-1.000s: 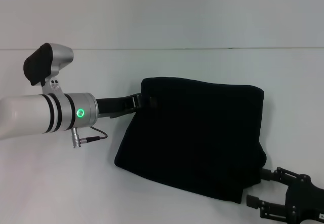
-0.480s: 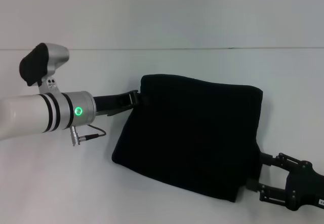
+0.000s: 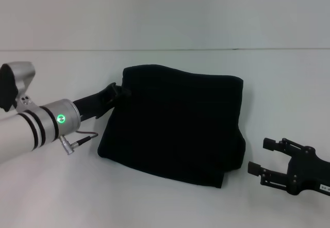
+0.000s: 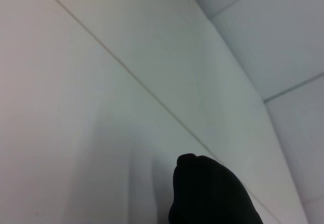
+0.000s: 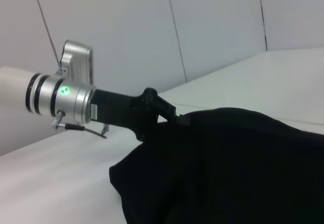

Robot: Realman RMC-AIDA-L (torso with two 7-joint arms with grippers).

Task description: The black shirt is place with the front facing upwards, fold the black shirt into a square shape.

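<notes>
The black shirt lies folded into a rough rectangle in the middle of the white table, showing plain black cloth with no lettering. My left gripper is at the shirt's far left corner, shut on the cloth. The right wrist view shows that pinch from the other side, with the left gripper on the shirt. A black fold of the shirt shows in the left wrist view. My right gripper is open near the table's front right. It stands a little to the right of the shirt's near right corner and touches nothing.
The white table stretches back to a pale wall, with a seam line across the table, short of the wall. A thin cable hangs off the left wrist, just left of the shirt.
My left gripper has pulled back to the left and dragged the shirt along the table. The right gripper was at the near right corner and now stands apart from it.
</notes>
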